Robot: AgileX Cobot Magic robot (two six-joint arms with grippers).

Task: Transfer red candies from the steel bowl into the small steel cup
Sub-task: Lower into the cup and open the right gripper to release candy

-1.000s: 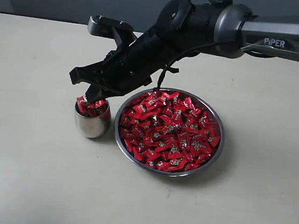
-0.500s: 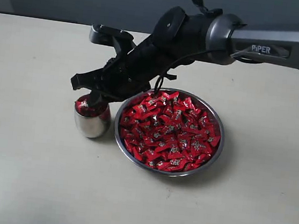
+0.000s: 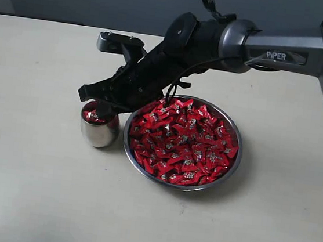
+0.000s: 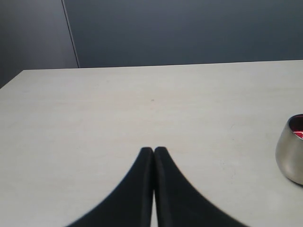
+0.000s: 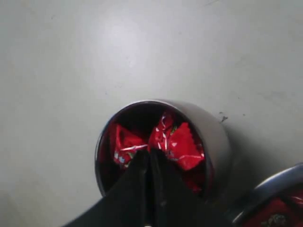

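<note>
Now the right end effector (image 3: 101, 110), its matte black fingers pressed together, hangs just above the small egg-shaped polished steel cup (image 3: 98, 131) on the pale desk (image 3: 31, 188). Inside the cup lie shiny red crinkle-wrapped candies (image 5: 182, 146). Just beside the cup, the wide shallow steel bowl (image 3: 234, 163) is heaped with more. The left end effector (image 4: 154, 150) is also pressed together, well apart from the cup. The grey arm (image 3: 298, 52) reads "PiPER".

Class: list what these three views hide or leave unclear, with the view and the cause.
1. Exterior view: the right gripper covers part of the mouth of the small steel cup; its fill level is unclear.
2. Right wrist view: the frame edge cuts off most of the steel bowl.
3. Left wrist view: the edge cuts the cup.
4. Exterior view: marks on the red candies are too small to read.
</note>
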